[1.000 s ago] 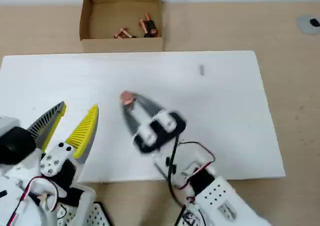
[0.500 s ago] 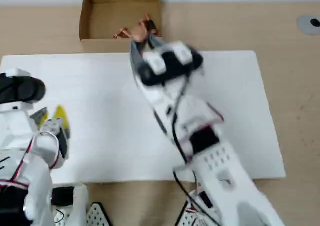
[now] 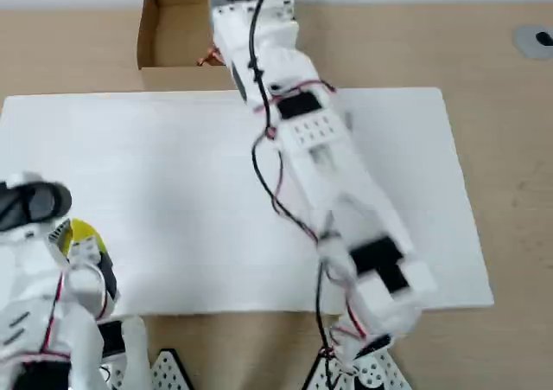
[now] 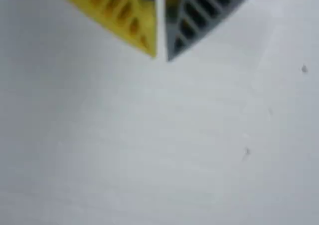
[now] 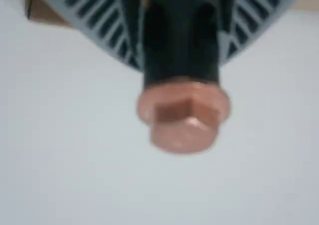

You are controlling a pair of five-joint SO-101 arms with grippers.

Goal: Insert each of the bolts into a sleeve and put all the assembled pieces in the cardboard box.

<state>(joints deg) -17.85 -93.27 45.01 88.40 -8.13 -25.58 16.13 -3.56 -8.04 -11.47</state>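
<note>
My right gripper [image 5: 180,60] is shut on a black sleeve [image 5: 180,40] with a copper bolt head [image 5: 183,116] sticking out of its end. In the high view the right arm [image 3: 294,113] stretches across the white board to the open cardboard box [image 3: 168,35] at the back, and its wrist covers the box's right half. A copper assembled piece [image 3: 207,59] shows on the box floor beside the arm. My left gripper [image 4: 160,53] is shut with nothing in it, its yellow and grey fingers pressed together just above the board near the front left [image 3: 82,232].
The white board [image 3: 155,174] covers most of the wooden table. A grey disc [image 3: 536,40] lies at the far right of the table. The box's left wall [image 3: 145,31] stands upright.
The right arm has swung from the board's middle out to the box, carrying the sleeved bolt. The left arm has pulled back to the front left and its fingers have shut.
</note>
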